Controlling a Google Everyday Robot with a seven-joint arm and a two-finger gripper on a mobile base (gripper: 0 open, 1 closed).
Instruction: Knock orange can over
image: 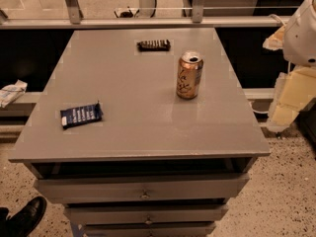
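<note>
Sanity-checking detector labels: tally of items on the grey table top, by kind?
orange can: 1, upright
dark-blue packet: 1
dark wrapped bar: 1
Total: 3
The gripper is off the table, at the right edge of view.

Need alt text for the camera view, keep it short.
An orange can stands upright on the right half of a grey cabinet top. The gripper hangs beyond the cabinet's right edge, apart from the can. A blue packet lies front left and a dark bar lies at the back.
</note>
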